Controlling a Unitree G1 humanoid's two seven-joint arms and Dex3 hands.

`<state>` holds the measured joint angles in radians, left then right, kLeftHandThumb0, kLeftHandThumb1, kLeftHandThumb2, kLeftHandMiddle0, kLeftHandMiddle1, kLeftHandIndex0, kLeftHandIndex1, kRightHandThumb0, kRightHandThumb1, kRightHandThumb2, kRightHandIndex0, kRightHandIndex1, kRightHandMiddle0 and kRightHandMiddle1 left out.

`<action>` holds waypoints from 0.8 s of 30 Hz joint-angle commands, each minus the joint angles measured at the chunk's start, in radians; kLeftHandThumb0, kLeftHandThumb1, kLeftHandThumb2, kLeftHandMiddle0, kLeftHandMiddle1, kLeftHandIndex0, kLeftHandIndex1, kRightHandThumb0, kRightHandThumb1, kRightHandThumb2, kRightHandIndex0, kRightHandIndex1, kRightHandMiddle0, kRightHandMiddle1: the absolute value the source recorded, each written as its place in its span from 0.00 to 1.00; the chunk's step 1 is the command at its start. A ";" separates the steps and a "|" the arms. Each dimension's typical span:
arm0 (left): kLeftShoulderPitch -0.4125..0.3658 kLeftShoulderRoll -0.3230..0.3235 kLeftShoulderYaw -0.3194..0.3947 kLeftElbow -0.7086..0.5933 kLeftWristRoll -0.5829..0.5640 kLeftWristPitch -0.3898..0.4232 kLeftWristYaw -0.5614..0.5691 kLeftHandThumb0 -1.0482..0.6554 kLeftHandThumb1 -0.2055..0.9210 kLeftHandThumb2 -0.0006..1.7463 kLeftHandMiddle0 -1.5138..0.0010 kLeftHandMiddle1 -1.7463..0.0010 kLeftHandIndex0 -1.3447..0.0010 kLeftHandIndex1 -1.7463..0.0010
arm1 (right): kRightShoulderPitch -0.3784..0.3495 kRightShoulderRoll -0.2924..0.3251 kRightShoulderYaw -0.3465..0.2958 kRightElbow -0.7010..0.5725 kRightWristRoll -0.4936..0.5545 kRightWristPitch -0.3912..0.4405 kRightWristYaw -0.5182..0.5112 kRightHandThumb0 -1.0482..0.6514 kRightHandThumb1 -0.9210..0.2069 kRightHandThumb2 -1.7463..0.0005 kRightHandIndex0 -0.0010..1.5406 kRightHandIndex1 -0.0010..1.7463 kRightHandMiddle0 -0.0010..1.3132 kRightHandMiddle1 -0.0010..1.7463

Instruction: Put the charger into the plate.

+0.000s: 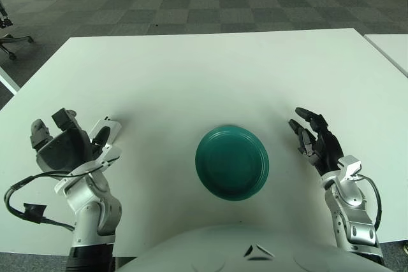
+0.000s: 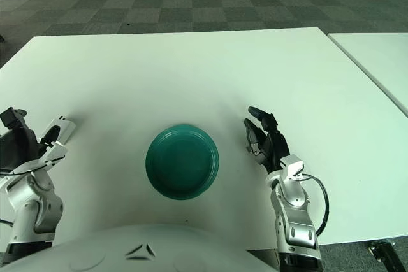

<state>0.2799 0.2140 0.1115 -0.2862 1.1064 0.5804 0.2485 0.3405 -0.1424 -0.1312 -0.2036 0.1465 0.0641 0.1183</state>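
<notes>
At the table's near edge, the left hand [image 1: 60, 148] hovers open, the white charger [image 1: 105, 133] just beside its fingers. Best: close squarely on it, then carry right to the green plate [image 1: 231, 162]. Right hand [image 1: 314, 141] waits open beside the plate.

One green plate [image 1: 231, 162], one white table [image 1: 210, 74], two robot hands, left hand [image 1: 64, 148], right hand [image 1: 313, 139]
</notes>
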 commanded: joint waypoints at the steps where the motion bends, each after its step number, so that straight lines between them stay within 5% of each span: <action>1: -0.002 0.040 0.002 0.006 -0.024 -0.021 -0.033 0.00 1.00 0.37 0.78 0.96 1.00 0.22 | 0.053 0.009 -0.010 0.002 0.007 0.081 -0.014 0.14 0.00 0.69 0.22 0.01 0.00 0.46; 24: 0.046 0.170 0.010 0.013 -0.176 -0.235 -0.065 0.00 1.00 0.38 0.79 0.95 0.99 0.22 | 0.050 0.019 -0.005 -0.064 -0.002 0.160 -0.034 0.15 0.00 0.69 0.27 0.03 0.00 0.49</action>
<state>0.3230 0.3611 0.1150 -0.2767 0.9478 0.3667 0.1767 0.3593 -0.1223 -0.1387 -0.2854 0.1538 0.1638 0.0911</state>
